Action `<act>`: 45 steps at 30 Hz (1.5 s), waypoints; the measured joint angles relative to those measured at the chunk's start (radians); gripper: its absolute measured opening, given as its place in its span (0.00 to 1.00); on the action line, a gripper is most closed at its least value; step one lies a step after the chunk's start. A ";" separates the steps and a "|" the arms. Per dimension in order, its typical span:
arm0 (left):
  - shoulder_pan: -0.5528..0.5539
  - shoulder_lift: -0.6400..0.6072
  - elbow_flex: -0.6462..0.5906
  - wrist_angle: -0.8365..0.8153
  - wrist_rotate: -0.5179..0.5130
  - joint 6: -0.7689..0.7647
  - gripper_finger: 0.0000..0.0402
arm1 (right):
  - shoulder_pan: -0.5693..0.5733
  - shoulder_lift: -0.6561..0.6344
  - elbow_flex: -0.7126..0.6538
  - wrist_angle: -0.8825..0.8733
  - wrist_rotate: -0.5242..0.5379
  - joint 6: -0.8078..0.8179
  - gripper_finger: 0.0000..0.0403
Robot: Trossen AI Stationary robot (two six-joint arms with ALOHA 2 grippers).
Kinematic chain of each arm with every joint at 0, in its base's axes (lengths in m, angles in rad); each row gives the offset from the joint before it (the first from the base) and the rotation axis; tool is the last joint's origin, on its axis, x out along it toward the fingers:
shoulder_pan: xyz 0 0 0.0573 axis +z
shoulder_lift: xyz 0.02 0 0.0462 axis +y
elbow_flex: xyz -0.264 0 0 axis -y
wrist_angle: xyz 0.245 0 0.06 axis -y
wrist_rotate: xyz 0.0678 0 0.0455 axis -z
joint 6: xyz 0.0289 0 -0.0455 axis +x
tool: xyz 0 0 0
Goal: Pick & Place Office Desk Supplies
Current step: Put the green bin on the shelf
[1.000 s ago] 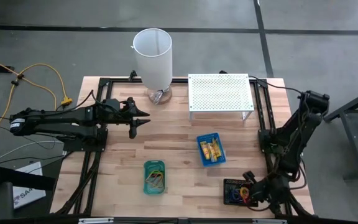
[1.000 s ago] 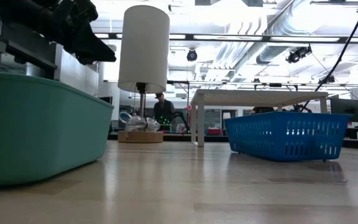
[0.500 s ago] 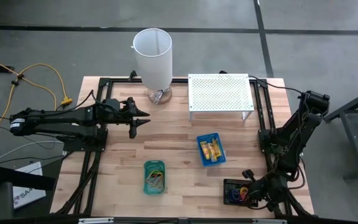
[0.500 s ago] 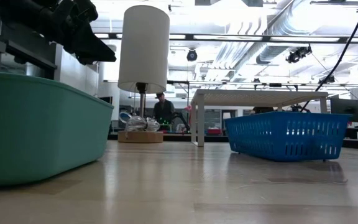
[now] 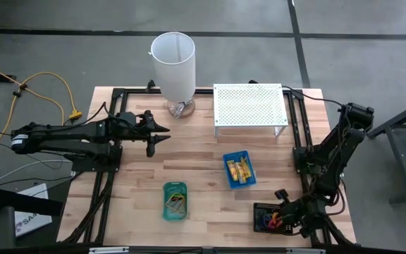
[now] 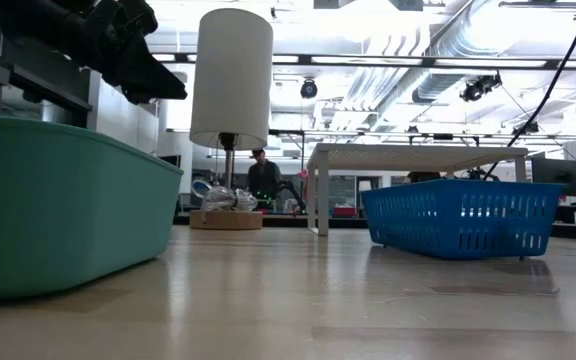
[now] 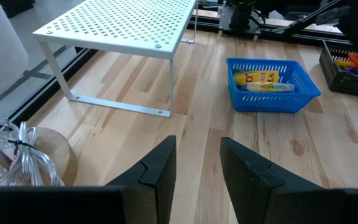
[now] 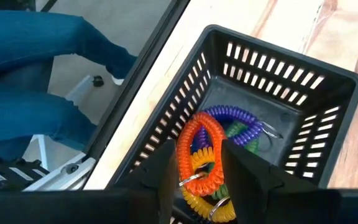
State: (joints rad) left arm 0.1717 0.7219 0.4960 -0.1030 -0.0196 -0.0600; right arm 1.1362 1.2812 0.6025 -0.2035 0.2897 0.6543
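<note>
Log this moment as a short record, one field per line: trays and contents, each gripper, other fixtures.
green tray: near the table's front edge, holds thin loops
blue tray: mid-table, holds yellow packets
black tray: front right corner, holds coiled keyring loops, the orange coil on top
right gripper: over the black tray, the orange coil between its fingers, grip unclear
left gripper: open, empty, raised above the table's left side
other fixtures: white perforated shelf and tall white cylinder at the back
</note>
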 joint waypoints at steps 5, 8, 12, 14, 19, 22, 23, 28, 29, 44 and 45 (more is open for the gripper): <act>0.000 0.000 0.000 0.000 0.000 0.000 0.30 | 0.000 0.000 0.000 0.005 0.000 -0.009 0.29; 0.000 0.000 0.000 0.000 0.000 0.000 0.30 | -0.001 -0.004 0.000 0.024 0.000 -0.067 0.28; 0.000 0.000 0.000 0.000 0.000 0.000 0.30 | -0.030 -0.042 0.000 0.071 0.002 -0.154 0.28; 0.000 0.000 0.000 0.000 0.000 0.000 0.30 | -0.053 -0.068 0.000 0.072 0.005 -0.182 0.28; 0.000 0.000 0.000 0.000 0.000 0.000 0.30 | -0.113 -0.118 0.000 0.073 0.006 -0.248 0.28; 0.000 0.000 0.000 0.000 0.000 0.000 0.30 | -0.133 -0.125 0.000 0.073 0.006 -0.267 0.28; 0.000 0.000 0.000 0.000 0.000 0.000 0.30 | -0.139 -0.125 0.000 0.072 0.004 -0.267 0.28; 0.000 0.000 0.000 0.000 0.000 0.000 0.30 | -0.145 -0.125 0.000 0.071 0.000 -0.301 0.28; 0.000 0.000 0.000 0.000 0.000 0.000 0.30 | -0.145 -0.125 0.000 0.071 0.000 -0.313 0.28; 0.000 0.000 0.000 0.000 0.000 0.000 0.30 | -0.242 -0.175 0.000 -0.008 -0.006 -0.363 0.28; 0.000 0.000 0.000 0.000 0.000 0.000 0.30 | -0.253 -0.188 0.000 -0.029 -0.006 -0.362 0.28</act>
State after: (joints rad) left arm 0.1717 0.7219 0.4958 -0.1028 -0.0199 -0.0599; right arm 0.8833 1.0929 0.6027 -0.2322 0.2840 0.2920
